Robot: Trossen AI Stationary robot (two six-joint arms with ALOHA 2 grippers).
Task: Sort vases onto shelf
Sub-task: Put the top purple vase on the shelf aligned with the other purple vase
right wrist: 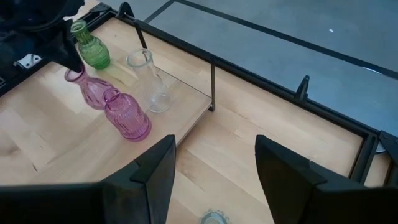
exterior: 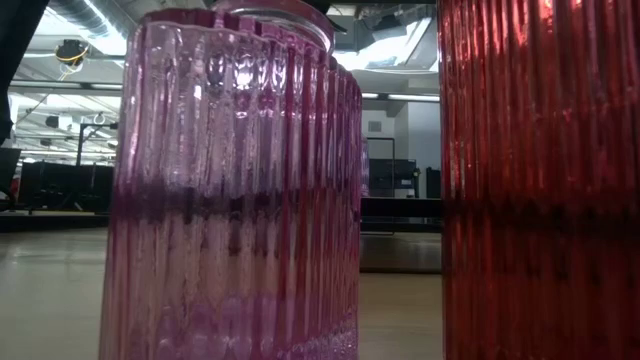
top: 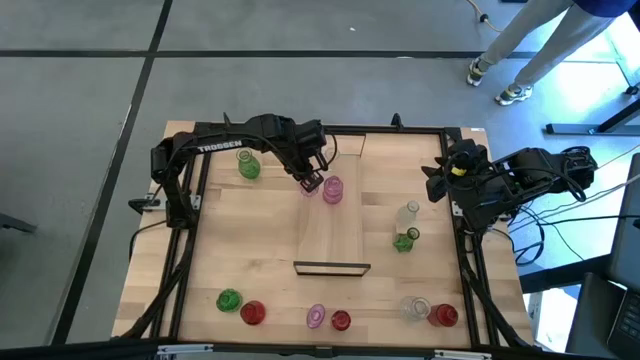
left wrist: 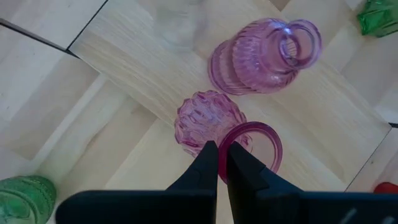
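Two black jointed arms, the left arm point(top: 235, 140) lettered TROSSEN in white, the right arm point(top: 520, 175) trailing black cables

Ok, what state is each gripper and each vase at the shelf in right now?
left gripper: shut on the pink vase's rim, above the shelf.
pink vase: held by its rim; whether its base rests on anything is unclear.
ribbed pink vase: upright on the shelf, free.
clear vase: upright on the shelf, free.
right gripper: open, empty, at the table's right edge.
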